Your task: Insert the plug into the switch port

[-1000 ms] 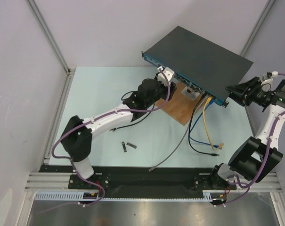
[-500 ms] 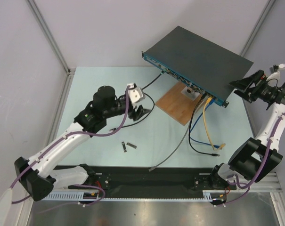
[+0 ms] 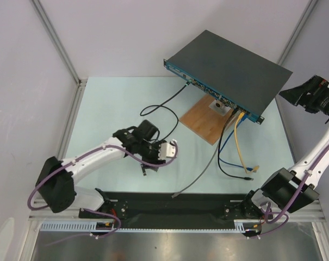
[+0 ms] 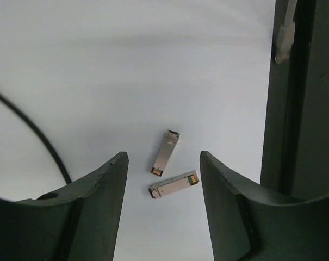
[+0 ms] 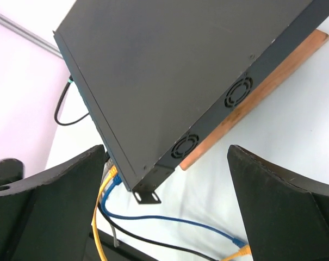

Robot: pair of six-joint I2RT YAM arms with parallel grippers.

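Pale green matting covered the table (image 3: 110,109), walled by plain grey panels. The switch (image 3: 229,62) sat in the upper right of the top view, its near edge raised above a wooden board (image 3: 199,122). Print on its narrow blue face was too small to read.

A black cable (image 3: 164,103) looped across the mat, and its plug (image 3: 186,84) met the blue face near the left end; whether it was fully seated could not be told. Yellow (image 3: 237,141), blue (image 3: 229,163) and grey (image 3: 205,168) cables hung from the right end of that face and trailed toward the bottom of the frame.

Left of centre, low in the frame, the left claw (image 4: 163,157) hung over the mat with its fingers apart and nothing between them. Below it lay two small metal modules (image 4: 165,153) (image 4: 174,184), just beside each other.

At the right edge the right claw (image 5: 167,148) was spread wide and empty, apart from the switch and facing its vented side.
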